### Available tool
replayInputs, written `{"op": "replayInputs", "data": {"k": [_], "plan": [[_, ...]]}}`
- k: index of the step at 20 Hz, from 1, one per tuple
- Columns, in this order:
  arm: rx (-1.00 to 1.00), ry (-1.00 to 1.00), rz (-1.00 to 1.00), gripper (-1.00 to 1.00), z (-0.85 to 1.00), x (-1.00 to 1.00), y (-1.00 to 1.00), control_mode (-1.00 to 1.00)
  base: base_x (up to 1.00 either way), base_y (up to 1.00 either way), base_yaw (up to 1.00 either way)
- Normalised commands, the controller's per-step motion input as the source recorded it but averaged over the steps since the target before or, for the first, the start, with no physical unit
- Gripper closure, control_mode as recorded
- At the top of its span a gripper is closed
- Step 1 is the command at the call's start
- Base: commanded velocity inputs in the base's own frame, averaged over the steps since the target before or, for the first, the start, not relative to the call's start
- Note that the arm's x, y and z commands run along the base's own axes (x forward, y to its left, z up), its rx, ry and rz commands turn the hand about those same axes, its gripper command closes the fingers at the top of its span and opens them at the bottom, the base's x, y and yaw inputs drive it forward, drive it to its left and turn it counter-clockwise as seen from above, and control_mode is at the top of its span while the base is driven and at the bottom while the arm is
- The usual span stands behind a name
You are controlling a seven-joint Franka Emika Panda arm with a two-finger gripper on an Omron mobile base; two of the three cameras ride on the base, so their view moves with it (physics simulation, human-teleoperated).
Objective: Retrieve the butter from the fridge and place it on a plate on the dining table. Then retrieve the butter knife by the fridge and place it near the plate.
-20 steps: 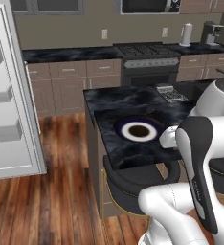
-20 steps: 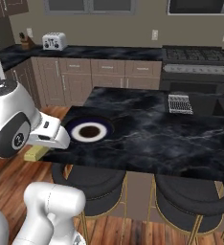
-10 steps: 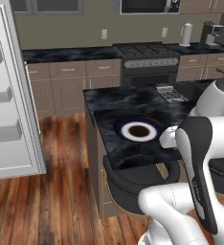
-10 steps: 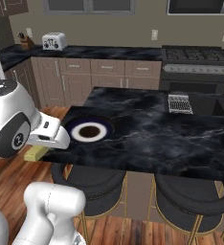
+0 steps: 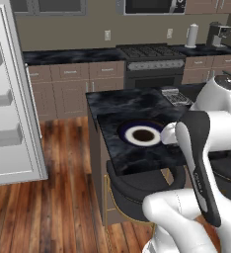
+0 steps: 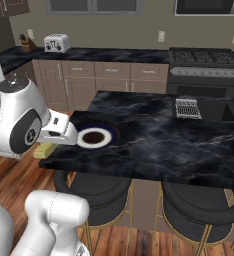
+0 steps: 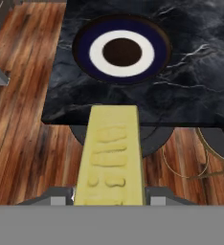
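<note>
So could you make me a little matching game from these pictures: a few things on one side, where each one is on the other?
Things:
1. butter
2. plate
3. toaster
4. round stool

Places:
A. on the long counter by the back wall
B. on the marble dining table, near its corner
C. tucked under the table's edge
D. held between the robot's fingers, in the air just off the table's edge

Pairs: 1-D, 2-B, 3-A, 4-C
</note>
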Motion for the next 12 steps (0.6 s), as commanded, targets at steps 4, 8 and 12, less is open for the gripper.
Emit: {"op": "replayInputs", "data": {"k": [4, 8, 12], "plan": [[-0.02, 0.00, 0.03, 1.00, 0.14, 0.60, 0.00, -1.00, 0.00, 0.00, 0.00], [0.00, -0.04, 0.02, 1.00, -0.01, 0.80, 0.00, -1.00, 0.00, 0.00, 0.00], [0.00, -0.10, 0.00, 1.00, -0.12, 0.74, 0.00, -1.00, 0.00, 0.00, 0.00]]}}
